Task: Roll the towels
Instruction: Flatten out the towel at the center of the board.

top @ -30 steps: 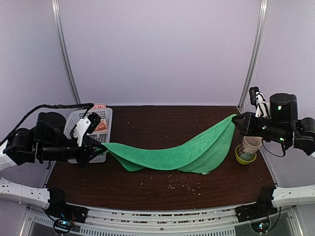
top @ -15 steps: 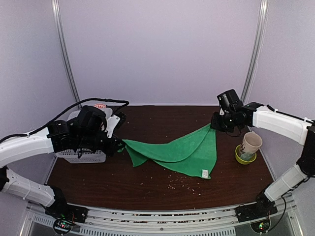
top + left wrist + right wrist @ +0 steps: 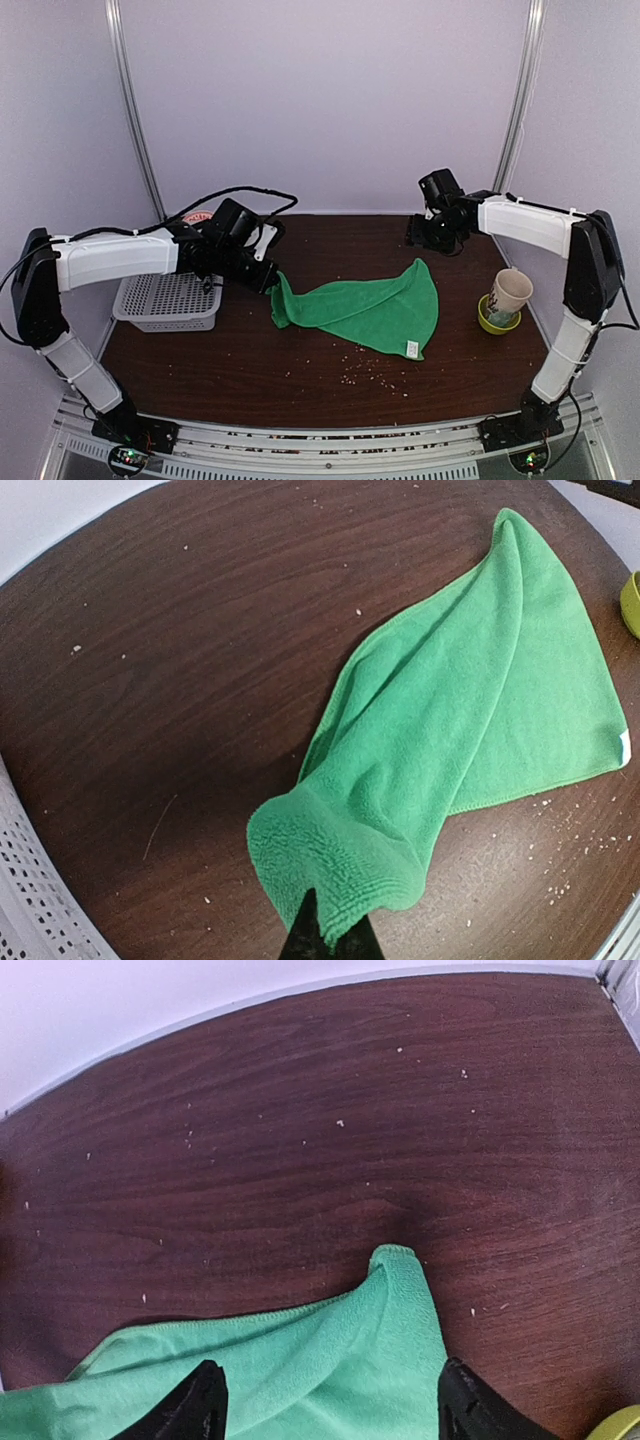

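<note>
Evidently no rolling is begun yet: the green towel is laid rumpled on the bench, one corner pinched by the left claw, the right claw held spread over the far corner.

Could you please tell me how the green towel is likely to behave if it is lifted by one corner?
Probably floppy: the green towel bunches and folds where the left hand pinches its corner. Likely light, with a fuzzy pile that should grip rather than slip. Pushed, it would probably wrinkle, not slide.
</note>
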`<action>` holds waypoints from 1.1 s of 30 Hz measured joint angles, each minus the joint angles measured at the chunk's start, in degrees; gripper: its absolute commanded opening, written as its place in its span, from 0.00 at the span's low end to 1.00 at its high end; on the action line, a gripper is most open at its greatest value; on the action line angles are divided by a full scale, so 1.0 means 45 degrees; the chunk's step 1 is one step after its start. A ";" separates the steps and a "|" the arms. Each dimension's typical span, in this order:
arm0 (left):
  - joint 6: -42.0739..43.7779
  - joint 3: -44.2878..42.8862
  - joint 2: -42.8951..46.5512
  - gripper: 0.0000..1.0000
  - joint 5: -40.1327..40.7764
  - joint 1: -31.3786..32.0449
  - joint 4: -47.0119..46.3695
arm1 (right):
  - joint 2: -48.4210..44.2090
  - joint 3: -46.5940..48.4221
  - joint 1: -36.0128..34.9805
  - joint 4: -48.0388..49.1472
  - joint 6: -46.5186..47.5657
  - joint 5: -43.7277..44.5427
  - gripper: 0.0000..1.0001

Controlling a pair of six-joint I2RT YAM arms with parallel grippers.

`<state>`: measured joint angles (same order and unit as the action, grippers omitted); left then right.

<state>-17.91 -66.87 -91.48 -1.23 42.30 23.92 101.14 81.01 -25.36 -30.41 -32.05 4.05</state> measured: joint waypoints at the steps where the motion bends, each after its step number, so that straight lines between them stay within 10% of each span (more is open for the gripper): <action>1: 0.0039 -0.0117 -0.0063 0.00 0.0034 0.0000 0.0010 | -0.0219 -0.0141 -0.0087 -0.0034 0.0039 0.0092 0.75; 11: 0.0131 -0.0879 -0.0515 0.00 0.0559 -0.0058 0.0165 | -0.4595 -0.4478 -0.3628 -0.0384 0.0194 0.0495 0.56; 33: 0.0102 -0.0797 -0.0442 0.00 0.0549 -0.0058 0.0427 | -0.4541 -0.8544 -0.5736 -0.0321 -0.1987 0.0165 0.55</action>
<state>-17.45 -70.46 -93.47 1.23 42.04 25.85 80.71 42.57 -51.18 -31.86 -40.99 4.80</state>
